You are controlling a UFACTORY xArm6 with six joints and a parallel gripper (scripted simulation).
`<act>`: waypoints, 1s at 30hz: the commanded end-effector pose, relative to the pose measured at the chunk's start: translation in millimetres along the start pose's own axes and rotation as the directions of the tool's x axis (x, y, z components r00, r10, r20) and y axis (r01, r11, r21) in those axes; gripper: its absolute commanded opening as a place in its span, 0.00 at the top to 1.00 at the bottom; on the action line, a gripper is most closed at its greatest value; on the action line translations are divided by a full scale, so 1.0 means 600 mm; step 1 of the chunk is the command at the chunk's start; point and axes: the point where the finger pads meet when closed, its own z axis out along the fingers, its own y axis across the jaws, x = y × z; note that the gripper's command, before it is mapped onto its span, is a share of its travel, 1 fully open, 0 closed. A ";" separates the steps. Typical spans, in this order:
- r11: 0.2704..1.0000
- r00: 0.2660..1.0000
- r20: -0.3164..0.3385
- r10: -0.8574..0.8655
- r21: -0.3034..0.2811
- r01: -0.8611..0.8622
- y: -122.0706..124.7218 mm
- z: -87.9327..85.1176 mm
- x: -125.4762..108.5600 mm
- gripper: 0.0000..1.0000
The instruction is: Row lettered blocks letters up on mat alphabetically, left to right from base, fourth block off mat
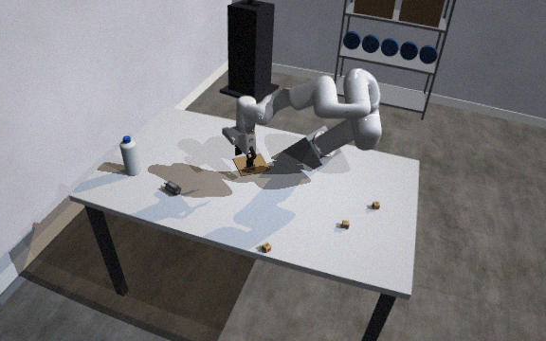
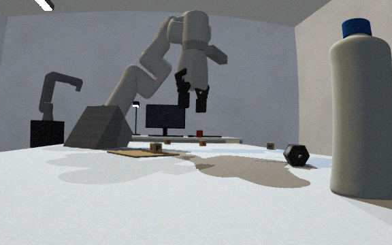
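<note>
A thin brown mat point(image 1: 247, 169) lies near the middle of the table, and also shows in the exterior view point(image 2: 138, 153). One small wooden block point(image 2: 156, 148) sits on the mat, with a "P" on the side facing the exterior camera. In the top view the fingers mostly hide it. My gripper point(image 2: 192, 99) hangs open and empty above the mat, clear of the block; it also shows in the top view point(image 1: 245, 153). Three more wooden blocks lie off the mat toward the near right side of the table: one point(image 1: 375, 205), a second point(image 1: 345, 224), and a third point(image 1: 266, 247) near the edge.
A white bottle with a blue cap point(image 1: 130, 155) stands near the table's left edge. A small black hexagonal object point(image 1: 172, 188) lies between the bottle and the mat. A grey wedge point(image 1: 301, 152) sits beside the mat at the arm's base.
</note>
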 end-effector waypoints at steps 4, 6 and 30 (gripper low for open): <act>0.978 0.978 -0.009 -0.206 -0.014 0.206 -0.056 -0.009 0.057 0.00; 0.974 0.974 -0.010 -0.228 -0.015 0.228 -0.063 -0.010 0.062 0.00; 0.717 0.717 -0.008 -0.697 -0.025 0.697 -0.254 -0.013 0.168 0.00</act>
